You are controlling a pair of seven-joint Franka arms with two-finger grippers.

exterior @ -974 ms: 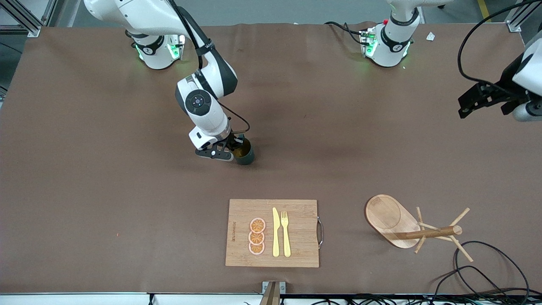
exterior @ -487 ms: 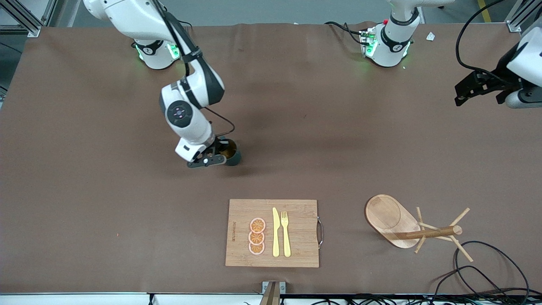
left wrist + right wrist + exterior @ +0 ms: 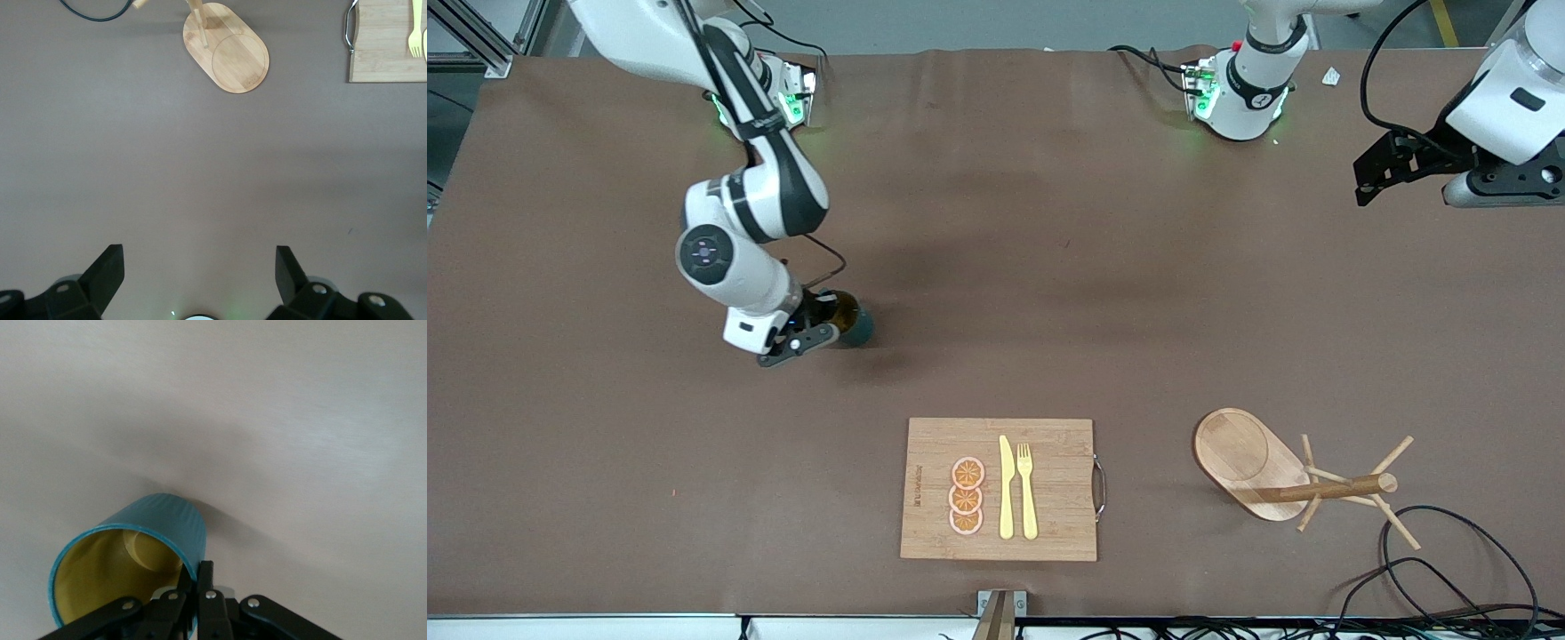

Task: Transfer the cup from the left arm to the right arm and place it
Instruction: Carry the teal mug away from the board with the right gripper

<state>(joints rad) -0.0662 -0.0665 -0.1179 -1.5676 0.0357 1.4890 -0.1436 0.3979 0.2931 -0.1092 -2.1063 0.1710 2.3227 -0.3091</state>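
The cup (image 3: 852, 322) is held by the right tool (image 3: 811, 331), whose fingers are closed on the rim wall, one inside and one outside, as the right wrist view shows (image 3: 127, 580). In that view the cup's mouth is turned toward the wrist camera, so its long axis is near vertical and it is held upright. In the front view the held cup is over bare bench (image 3: 1049, 267) toward the right arm's end. Its shadow lies a little apart from it, which suggests it is clear of the surface; I cannot confirm the clearance. The handle is not visible in either view. The left tool (image 3: 1383, 167) waits over the left arm's end of the bench, jaws spread wide and holding nothing, well apart from the cup. The governing relation is therefore between cup and bench: the cup projects from the right tool's fingertips, base leading away from the wrist. In my judgement, placing calls for the axis to be kept upright as it descends, otherwise the base edge may land first and tip. The cutting board (image 3: 999, 489) and the peg rack (image 3: 1294, 476) lie nearer the front camera, clear of this area.
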